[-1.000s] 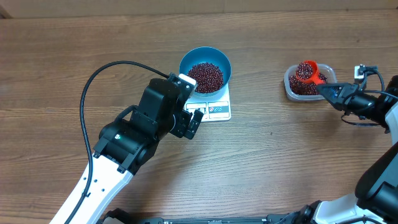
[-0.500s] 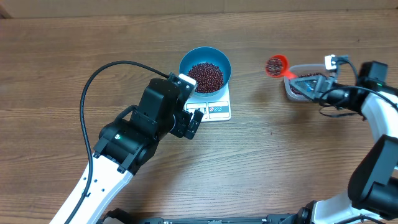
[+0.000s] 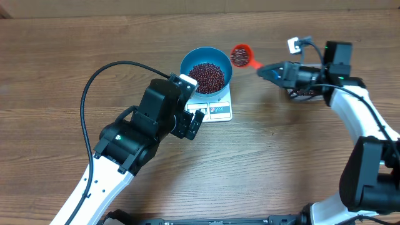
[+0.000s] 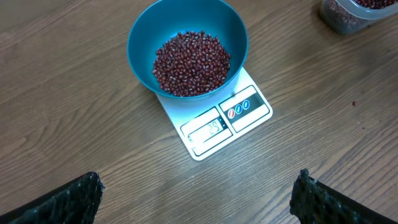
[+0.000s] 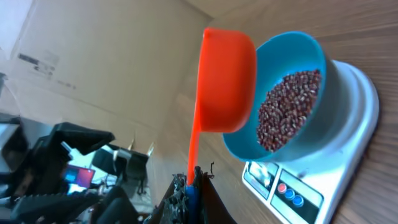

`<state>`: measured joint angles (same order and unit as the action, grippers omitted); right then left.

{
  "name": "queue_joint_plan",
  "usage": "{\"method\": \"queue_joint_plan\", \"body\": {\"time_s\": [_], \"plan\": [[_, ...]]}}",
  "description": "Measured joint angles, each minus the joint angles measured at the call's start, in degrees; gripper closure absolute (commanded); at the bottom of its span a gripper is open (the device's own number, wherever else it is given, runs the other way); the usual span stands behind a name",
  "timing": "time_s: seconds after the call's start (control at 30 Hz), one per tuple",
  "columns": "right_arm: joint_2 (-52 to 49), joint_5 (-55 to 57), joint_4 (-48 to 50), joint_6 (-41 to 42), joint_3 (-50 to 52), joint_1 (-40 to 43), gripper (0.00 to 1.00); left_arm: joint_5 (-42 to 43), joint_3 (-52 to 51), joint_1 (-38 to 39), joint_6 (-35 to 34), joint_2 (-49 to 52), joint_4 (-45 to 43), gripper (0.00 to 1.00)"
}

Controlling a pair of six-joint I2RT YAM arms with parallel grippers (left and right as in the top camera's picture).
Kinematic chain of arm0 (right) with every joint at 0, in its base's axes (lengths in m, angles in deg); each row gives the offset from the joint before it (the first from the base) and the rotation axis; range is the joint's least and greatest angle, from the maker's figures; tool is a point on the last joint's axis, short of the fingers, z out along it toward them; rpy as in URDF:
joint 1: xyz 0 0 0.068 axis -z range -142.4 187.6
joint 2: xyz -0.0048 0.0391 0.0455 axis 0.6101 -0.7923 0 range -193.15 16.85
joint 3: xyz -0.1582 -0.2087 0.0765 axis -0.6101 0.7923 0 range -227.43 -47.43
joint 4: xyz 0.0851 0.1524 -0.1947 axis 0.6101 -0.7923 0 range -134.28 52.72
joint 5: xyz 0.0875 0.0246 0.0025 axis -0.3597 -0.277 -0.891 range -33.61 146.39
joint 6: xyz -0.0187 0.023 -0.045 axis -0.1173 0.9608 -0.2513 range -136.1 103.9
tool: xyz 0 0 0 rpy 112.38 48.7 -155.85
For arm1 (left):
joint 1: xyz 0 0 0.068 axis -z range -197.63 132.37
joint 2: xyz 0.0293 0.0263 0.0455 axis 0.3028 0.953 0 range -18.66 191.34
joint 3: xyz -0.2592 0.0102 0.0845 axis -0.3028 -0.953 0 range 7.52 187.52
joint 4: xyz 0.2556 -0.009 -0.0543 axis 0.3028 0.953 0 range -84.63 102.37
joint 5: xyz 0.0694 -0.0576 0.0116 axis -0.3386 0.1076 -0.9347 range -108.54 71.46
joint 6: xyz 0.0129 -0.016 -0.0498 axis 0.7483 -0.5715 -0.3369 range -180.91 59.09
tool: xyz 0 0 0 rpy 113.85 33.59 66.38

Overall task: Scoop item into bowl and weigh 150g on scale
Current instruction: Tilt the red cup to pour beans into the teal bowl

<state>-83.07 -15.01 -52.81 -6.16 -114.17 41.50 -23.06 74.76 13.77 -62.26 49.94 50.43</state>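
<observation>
Beside the blue bowl's (image 3: pixel 186 62) rim: right end effector (image 3: pixel 262 69) clamped on smooth orange scoop (image 3: pixel 240 55) | left end effector (image 4: pixel 196 205) spread wide | tiny maroon beans (image 3: pixel 207 76) heaped in bowl, seated on flat white scale (image 3: pixel 219 110)

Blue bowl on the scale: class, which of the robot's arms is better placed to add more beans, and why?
Right: the right gripper holds the loaded orange scoop beside the bowl; the left gripper is open, empty.
</observation>
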Motion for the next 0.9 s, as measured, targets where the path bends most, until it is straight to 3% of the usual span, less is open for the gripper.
{"method": "queue_joint_plan", "body": {"time_s": [0.4, 0.9], "plan": [[0.0, 13.4, 4.0, 3.0, 0.0, -9.7, 0.96, 0.0, 0.0, 0.0, 0.0, 0.0, 0.0, 0.00], [0.0, 25.3, 4.0, -13.2, 0.0, -14.1, 0.96, 0.0, 0.0, 0.0, 0.0, 0.0, 0.0, 0.00]]}}
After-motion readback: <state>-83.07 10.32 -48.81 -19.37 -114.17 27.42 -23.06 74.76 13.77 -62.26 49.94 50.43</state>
